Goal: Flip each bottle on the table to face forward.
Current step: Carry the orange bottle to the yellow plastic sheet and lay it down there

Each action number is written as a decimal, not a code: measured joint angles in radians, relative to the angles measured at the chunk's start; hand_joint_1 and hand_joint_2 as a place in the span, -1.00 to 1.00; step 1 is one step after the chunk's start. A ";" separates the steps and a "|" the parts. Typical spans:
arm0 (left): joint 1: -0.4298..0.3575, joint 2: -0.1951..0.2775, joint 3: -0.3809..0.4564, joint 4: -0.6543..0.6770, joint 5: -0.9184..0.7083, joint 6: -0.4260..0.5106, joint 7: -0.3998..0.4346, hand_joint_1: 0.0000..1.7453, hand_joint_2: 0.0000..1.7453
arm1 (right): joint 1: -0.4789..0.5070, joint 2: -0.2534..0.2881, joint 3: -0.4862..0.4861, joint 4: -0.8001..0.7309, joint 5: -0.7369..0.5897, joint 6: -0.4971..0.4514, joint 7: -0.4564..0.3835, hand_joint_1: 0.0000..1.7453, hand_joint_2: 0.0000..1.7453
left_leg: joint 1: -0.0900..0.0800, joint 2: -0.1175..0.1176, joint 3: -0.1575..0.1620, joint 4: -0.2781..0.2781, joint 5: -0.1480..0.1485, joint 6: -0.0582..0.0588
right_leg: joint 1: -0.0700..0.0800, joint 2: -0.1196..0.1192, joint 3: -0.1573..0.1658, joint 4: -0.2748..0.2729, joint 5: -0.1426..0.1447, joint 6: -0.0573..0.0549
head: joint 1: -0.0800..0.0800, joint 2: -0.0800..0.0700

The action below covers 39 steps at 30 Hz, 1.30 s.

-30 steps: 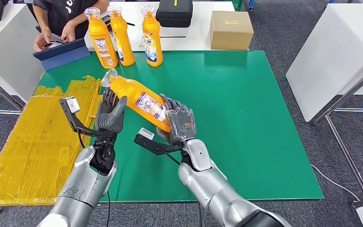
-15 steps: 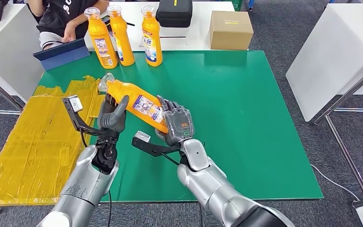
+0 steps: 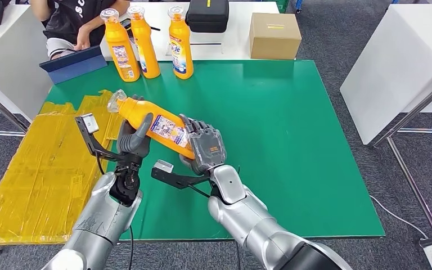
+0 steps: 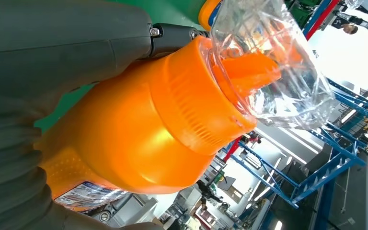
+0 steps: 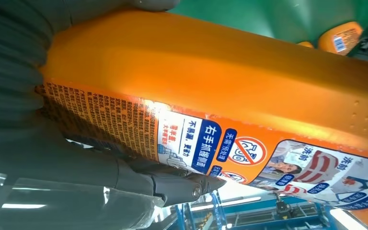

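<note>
Spanning both hands: tilted bottle

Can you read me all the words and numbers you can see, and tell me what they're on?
"右手抓握面" on a blue patch of the held bottle's label, right wrist view.
White box beside it: small Chinese print, too blurred to read.
Dense text block on that label: too small.
Standing bottles at the table's far edge: blue label lettering, too blurred.
White letters on the person's dark shirt: cut off, unreadable.
</note>
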 joint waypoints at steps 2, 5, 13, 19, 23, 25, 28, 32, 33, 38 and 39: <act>0.001 -0.001 0.000 0.001 0.000 -0.004 -0.003 -1.00 1.00 | -0.002 0.000 0.017 -0.002 -0.029 0.000 -0.023 1.00 1.00 | 0.000 0.000 0.000 0.000 0.000 0.000 | 0.000 0.000 0.000 0.000 0.000 0.000 | 0.000 0.000; 0.004 -0.002 0.000 0.001 -0.003 -0.008 -0.006 -1.00 1.00 | -0.008 0.000 0.050 -0.009 -0.057 -0.001 -0.043 1.00 1.00 | 0.000 0.000 0.000 0.000 0.000 0.000 | 0.000 0.000 0.000 0.000 0.000 0.000 | 0.000 0.000; 0.010 -0.003 0.000 0.001 -0.005 -0.012 -0.012 -1.00 1.00 | -0.013 0.000 0.092 -0.028 -0.082 -0.001 -0.065 1.00 1.00 | 0.000 0.000 0.000 0.000 0.000 0.000 | 0.000 0.000 0.000 0.000 0.000 0.000 | 0.000 0.000; 0.016 -0.003 0.006 0.001 -0.005 -0.017 -0.030 -1.00 1.00 | -0.012 -0.002 0.136 -0.035 -0.134 -0.001 -0.064 1.00 1.00 | 0.000 0.000 0.000 0.000 0.000 0.000 | 0.000 0.000 0.000 0.000 0.000 0.000 | 0.000 0.000; 0.026 -0.003 0.010 -0.010 -0.006 -0.011 -0.058 0.44 1.00 | -0.016 -0.004 0.171 -0.035 -0.160 -0.001 -0.058 1.00 1.00 | 0.000 0.000 0.000 0.000 0.000 0.000 | 0.000 0.000 0.000 0.000 0.000 0.000 | 0.000 0.000; 0.035 -0.003 0.013 -0.022 -0.006 -0.008 -0.069 0.93 1.00 | -0.020 -0.005 0.188 -0.035 -0.171 -0.001 -0.056 1.00 1.00 | 0.000 0.000 0.000 0.000 0.000 0.000 | 0.000 0.000 0.000 0.000 0.000 0.000 | 0.000 0.000; 0.047 -0.003 0.017 -0.041 -0.006 -0.006 -0.077 1.00 1.00 | -0.025 -0.006 0.206 -0.035 -0.181 -0.001 -0.056 1.00 1.00 | 0.000 0.000 0.000 0.000 0.000 0.000 | 0.000 0.000 0.000 0.000 0.000 0.000 | 0.000 0.000; 0.060 -0.003 0.022 -0.064 -0.009 -0.006 -0.078 1.00 1.00 | -0.029 -0.006 0.219 -0.034 -0.185 -0.001 -0.056 1.00 1.00 | 0.000 0.000 0.000 0.000 0.000 0.000 | 0.000 0.000 0.000 0.000 0.000 0.000 | 0.000 0.000; 0.063 -0.003 0.023 -0.068 -0.009 -0.006 -0.078 1.00 1.00 | -0.029 -0.006 0.221 -0.034 -0.185 -0.001 -0.056 1.00 1.00 | 0.000 0.000 0.000 0.000 0.000 0.000 | 0.000 0.000 0.000 0.000 0.000 0.000 | 0.000 0.000; 0.070 -0.003 0.027 -0.081 -0.014 -0.007 -0.078 1.00 1.00 | -0.031 -0.006 0.229 -0.034 -0.186 -0.001 -0.057 1.00 1.00 | 0.000 0.000 0.000 0.000 0.000 0.000 | 0.000 0.000 0.000 0.000 0.000 0.000 | 0.000 0.000; 0.070 -0.003 0.028 -0.082 -0.015 -0.008 -0.078 1.00 1.00 | -0.031 -0.006 0.230 -0.034 -0.186 -0.001 -0.057 1.00 1.00 | 0.000 0.000 0.000 0.000 0.000 0.000 | 0.000 0.000 0.000 0.000 0.000 0.000 | 0.000 0.000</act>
